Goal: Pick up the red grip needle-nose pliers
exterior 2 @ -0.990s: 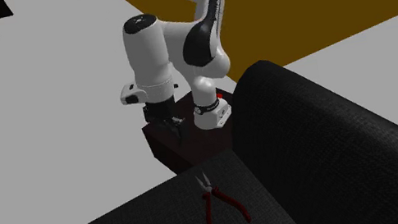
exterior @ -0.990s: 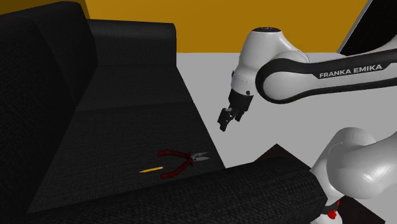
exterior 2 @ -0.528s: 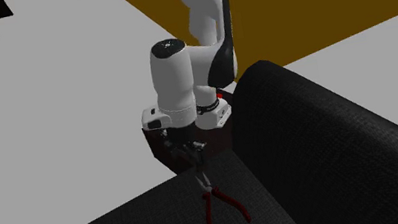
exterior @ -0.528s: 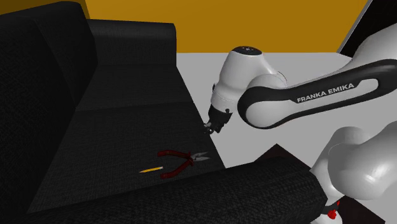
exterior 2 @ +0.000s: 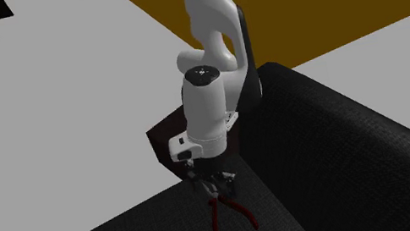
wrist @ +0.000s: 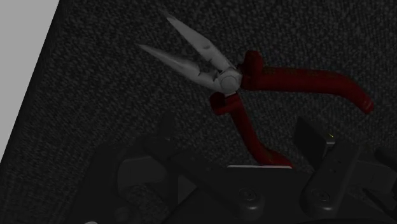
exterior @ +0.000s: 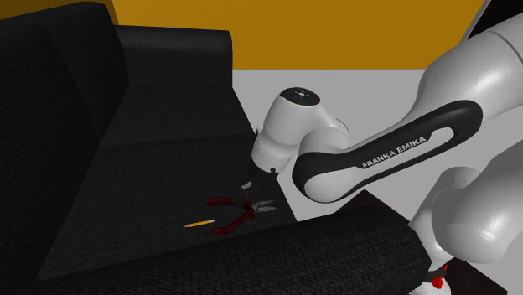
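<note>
Pliers lie flat on the seat of the sofa, right below the end effector. Their grey nose points away from it and the two red grips are spread.

By size, largest first:
- **Sofa:** one, black, and it carries the pliers and the yellow stick.
- **Arm:** one, white, bent down over the seat's edge.
- **Stand:** one dark box, behind the end effector in the second exterior view.
- **End effector:** one, low over the pliers. Its two fingers stand apart and clasp nothing.
- **Pliers:** one pair. One red grip runs between the fingers without touching them, as far as I can tell. The other grip splays off past one finger, and the pivot sits just ahead of the fingertips.
- **Yellow stick:** one thin one, on the far side of the pliers from the end effector, clear of the fingers.

I judge the reach to be about done and the grasp not yet made. The step in hand is the last lining-up over the grip.

The next move calls for a short straight drop, so that a finger lands on either side of that one grip, close to the pivot. The fingers then close firmly before any lift. The grip is slim and lies flat, so the fingertips probably have to press a little into the cushion to get hold of it. Held far from the pivot, the pliers may swing.
</note>
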`<state>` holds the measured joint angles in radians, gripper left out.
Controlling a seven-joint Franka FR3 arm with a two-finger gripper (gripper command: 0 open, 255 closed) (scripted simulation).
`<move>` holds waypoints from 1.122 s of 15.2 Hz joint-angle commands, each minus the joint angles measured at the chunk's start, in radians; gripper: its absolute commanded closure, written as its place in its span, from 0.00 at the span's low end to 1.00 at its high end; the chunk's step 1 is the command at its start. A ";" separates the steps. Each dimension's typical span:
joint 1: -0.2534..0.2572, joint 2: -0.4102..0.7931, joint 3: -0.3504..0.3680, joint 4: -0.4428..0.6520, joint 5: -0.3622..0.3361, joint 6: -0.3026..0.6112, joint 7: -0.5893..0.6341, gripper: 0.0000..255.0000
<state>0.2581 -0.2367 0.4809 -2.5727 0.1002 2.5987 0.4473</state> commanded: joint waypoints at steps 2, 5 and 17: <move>-0.012 0.045 0.016 -0.009 -0.028 0.056 0.024 0.00; -0.025 0.083 0.028 -0.022 -0.060 0.104 0.049 0.00; -0.027 0.090 0.030 -0.024 -0.067 0.113 0.054 1.00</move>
<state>0.2275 -0.1557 0.4989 -2.5910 0.0426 2.7042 0.4897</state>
